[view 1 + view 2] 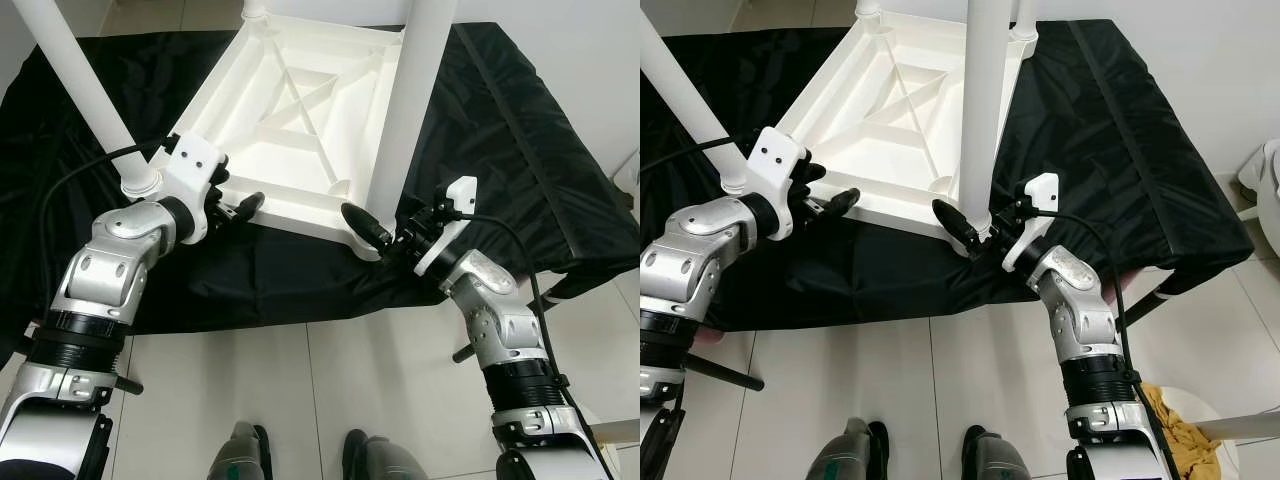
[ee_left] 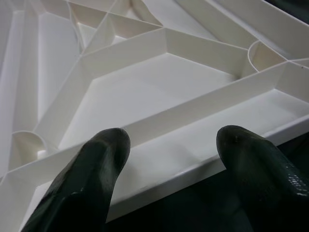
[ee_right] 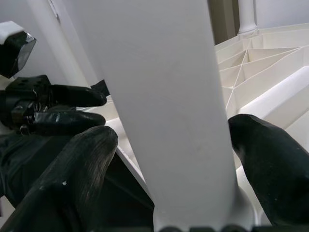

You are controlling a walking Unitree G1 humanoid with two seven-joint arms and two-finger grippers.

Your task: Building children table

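A white children's table (image 1: 300, 110) lies upside down on a black cloth, its ribbed underside facing up. White legs stand up from its corners: one at the near left (image 1: 85, 90) and one at the near right (image 1: 410, 100). My right gripper (image 1: 372, 232) sits at the base of the near right leg (image 3: 164, 96), open, with a black finger on each side of it. My left gripper (image 1: 238, 207) is open at the table's near rim (image 2: 183, 159), its two fingers spread just over the edge and holding nothing.
The black cloth (image 1: 520, 130) covers a low platform whose front edge runs just before my arms. Pale tiled floor (image 1: 300, 400) lies below, with my feet (image 1: 240, 455) on it. A bin with yellow cloth (image 1: 1180, 420) stands at the lower right.
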